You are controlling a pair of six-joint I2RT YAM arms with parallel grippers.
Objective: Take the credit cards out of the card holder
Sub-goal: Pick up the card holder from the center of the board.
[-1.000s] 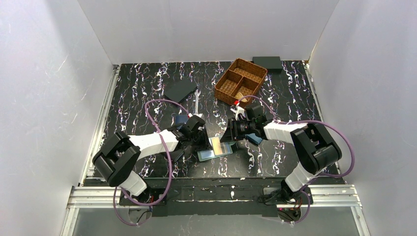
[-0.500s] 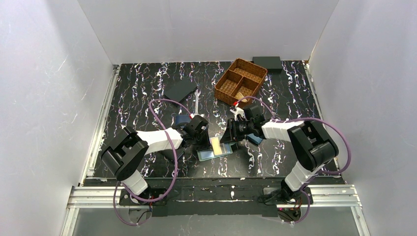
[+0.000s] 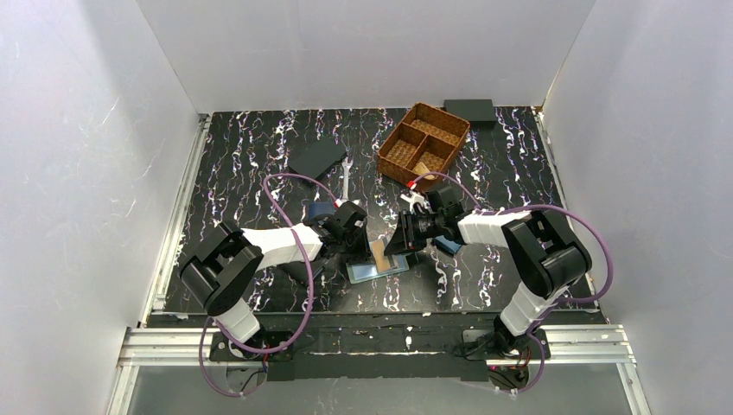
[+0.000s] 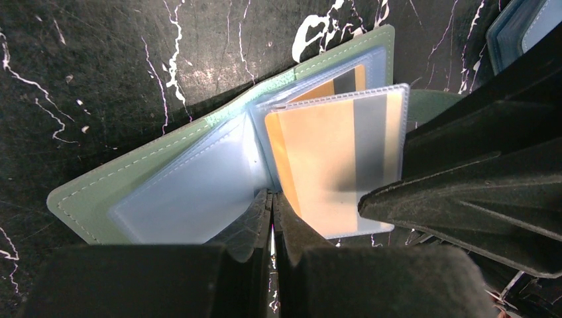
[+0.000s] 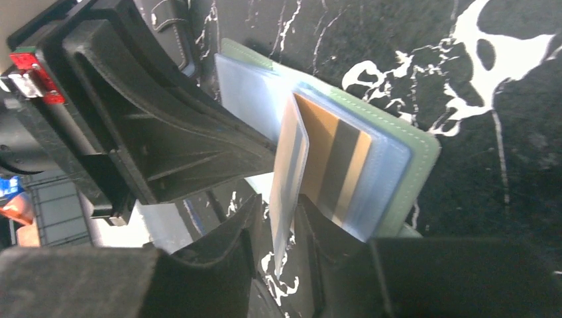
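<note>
Lying open near the front middle of the black marbled table (image 3: 259,147), the mint-green card holder (image 4: 132,172) shows clear plastic leaves; one leaf (image 5: 286,179) stands upright with a tan-golden card (image 4: 318,165), dark-striped, inside it; a second striped card (image 4: 335,79) shows in the leaf beneath. At the holder's 9 o'clock the left gripper (image 4: 272,205), jaws closed on nothing, sets its tips at the fold; at 3 o'clock the right gripper (image 5: 281,212) straddles the raised leaf's free edge, fingers narrowly apart; whether they pinch it cannot be told. Farther off, at 1 o'clock, sits a wicker tray (image 3: 423,138). Judged step: drawing the card from its leaf. It likely goes best with the left tips pinning the holder flat; the right should pinch card rather than slippery plastic alone, then pull straight along the leaf's opening so nothing buckles.
</note>
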